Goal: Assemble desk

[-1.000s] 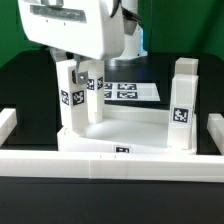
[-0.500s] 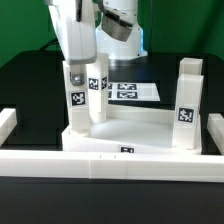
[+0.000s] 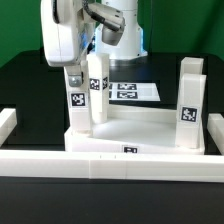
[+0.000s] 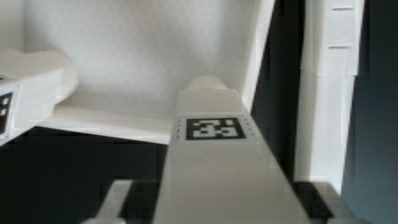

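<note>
Desk [image 3: 135, 125] lies upturned against the white barrier [image 3: 110, 160] on the black tabletop [image 3: 30, 80], four legs standing — the pincer [image 3: 72, 68] grips the near-left leg [image 3: 75, 100], apparently screwing it in; next, likely release.

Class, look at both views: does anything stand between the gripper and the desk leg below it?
Nothing visible does. In the exterior view the gripper sits right at the top of the near leg standing in the tabletop. The wrist view shows that leg directly below, unobstructed.
</note>
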You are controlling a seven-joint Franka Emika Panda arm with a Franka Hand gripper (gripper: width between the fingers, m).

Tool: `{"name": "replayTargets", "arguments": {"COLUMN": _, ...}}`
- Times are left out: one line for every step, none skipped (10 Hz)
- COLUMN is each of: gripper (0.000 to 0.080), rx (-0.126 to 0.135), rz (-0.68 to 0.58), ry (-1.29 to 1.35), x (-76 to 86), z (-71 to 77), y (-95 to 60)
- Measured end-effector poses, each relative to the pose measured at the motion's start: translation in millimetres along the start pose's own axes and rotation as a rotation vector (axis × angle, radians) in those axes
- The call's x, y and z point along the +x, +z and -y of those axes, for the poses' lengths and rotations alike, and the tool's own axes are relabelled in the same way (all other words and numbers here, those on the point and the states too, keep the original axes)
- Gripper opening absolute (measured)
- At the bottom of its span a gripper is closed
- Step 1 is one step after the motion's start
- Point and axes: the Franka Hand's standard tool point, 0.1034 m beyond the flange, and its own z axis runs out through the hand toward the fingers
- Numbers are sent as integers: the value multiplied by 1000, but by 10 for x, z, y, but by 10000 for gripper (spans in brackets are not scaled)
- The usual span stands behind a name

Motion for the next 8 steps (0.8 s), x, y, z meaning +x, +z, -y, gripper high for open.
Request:
{"name": "replayTargets", "arguments": {"gripper": 296, "rx": -1, "rz": 0, "ry": -16, "x": -1, "z": -1, "y": 1}}
{"name": "replayTargets", "arguments": {"gripper": 498, "rx": -3, "rz": 1, "ry": -85, "x": -5, "z": -3, "y": 1}}
{"name": "replayTargets", "arguments": {"gripper": 498, "rx": -3, "rz": 1, "ry": -130, "x": -17, "z": -2, "y": 3}}
{"name": "replayTargets", "arguments": {"gripper": 622, "rx": -3, "rz": 1, "ry": -188, "x": -15, "z": -3, "y": 3}}
{"name": "replayTargets", "arguments": {"gripper": 641, "rx": -3, "rz": 1, "ry": -240, "x": -15, "z": -3, "y": 4}}
{"name": "replayTargets", "arguments": {"gripper": 641, "rx": -3, "rz": 2, "ry": -328, "x": -14, "z": -3, "y": 4}}
{"name": "replayTargets", "arguments": {"gripper": 648, "rx": -3, "rz": 2, "ry": -399, "x": -14, "z": -3, "y": 4}}
{"name": "replayTargets", "arguments": {"gripper": 648, "rx": -3, "rz": 1, "ry": -457, "x": -13, "z": -4, "y": 4}}
